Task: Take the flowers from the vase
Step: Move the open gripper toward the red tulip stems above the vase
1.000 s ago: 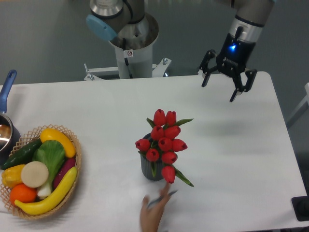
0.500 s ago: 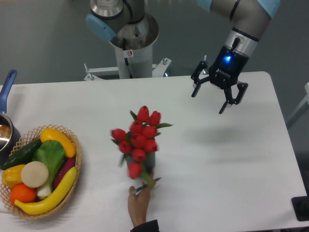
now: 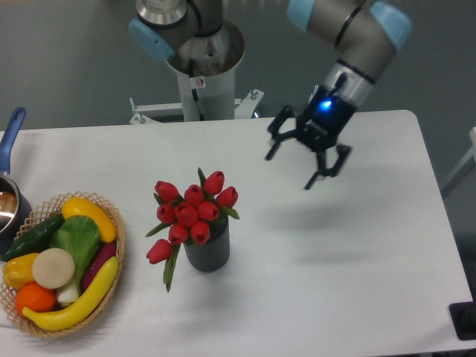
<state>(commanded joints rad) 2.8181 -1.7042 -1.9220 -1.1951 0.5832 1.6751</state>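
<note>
Overhead, my gripper hangs above the white table, its two black fingers spread wide apart with nothing between them. A blue light glows on my wrist just behind the fingers. My arm reaches in from the upper right, and the gripper casts a soft shadow on the tabletop below it.

Down and to the left of my gripper, well apart from it, the flowers stand in the vase. The red tulip buds crowd above the rim and spill wider than the dark grey ribbed cup, with one bud and a long green leaf drooping over its left side. The vase sits upright near the middle of the table.

At the table's left edge rests a woven basket filled with vegetables: a yellow banana-shaped piece, a green cucumber, a leafy green, a white round slice and an orange one. Beyond the basket, at the far left border, a dark pot with a blue handle is partly cut off.
</note>
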